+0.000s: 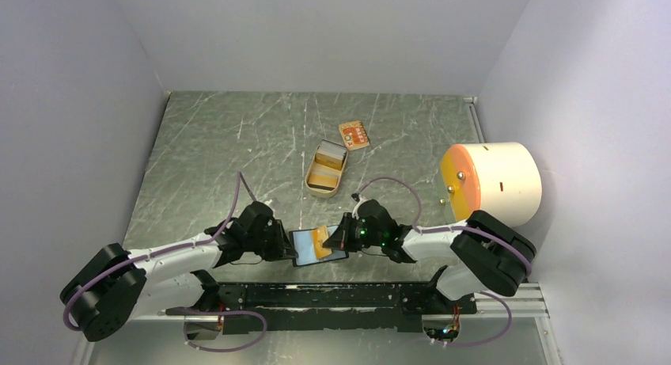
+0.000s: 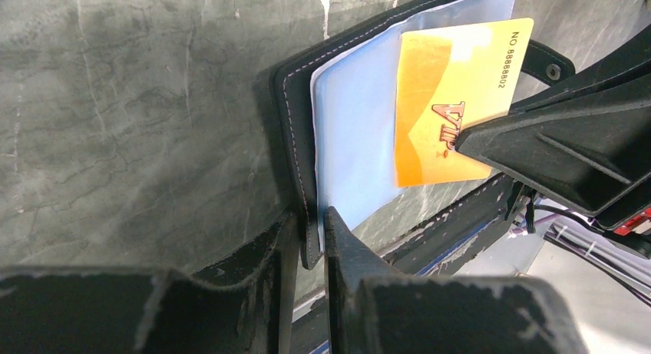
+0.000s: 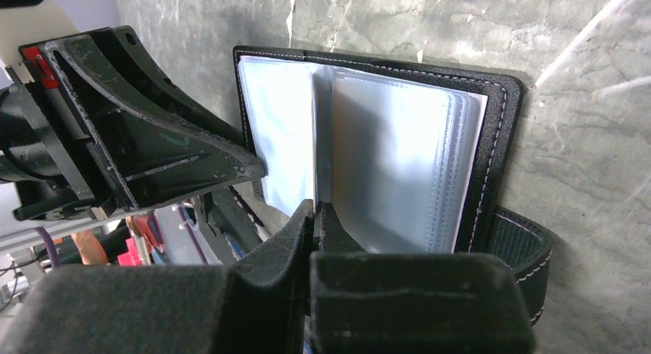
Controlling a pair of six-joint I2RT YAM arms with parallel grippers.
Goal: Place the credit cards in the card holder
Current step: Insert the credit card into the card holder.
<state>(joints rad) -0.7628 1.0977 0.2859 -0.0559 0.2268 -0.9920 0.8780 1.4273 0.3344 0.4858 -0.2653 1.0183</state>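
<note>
Left gripper (image 2: 308, 235) clamps the near edge of the floppy-looking black leather-like folding card holder (image 2: 295, 124); right gripper (image 3: 313, 210) pinches the thin orange plastic card (image 2: 445, 77), probably stiff and slippery, by its near edge

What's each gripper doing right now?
Left gripper: closed on the edge of the black leather-like folding card holder.
Right gripper: closed on the tan-orange rectangular VIP card.

Count: one card holder (image 1: 305, 248), one open tin (image 1: 326, 169), one drum (image 1: 490, 183), two cards, VIP card (image 2: 453, 100) and far card (image 1: 354, 134), possibly another inside tin.
</note>
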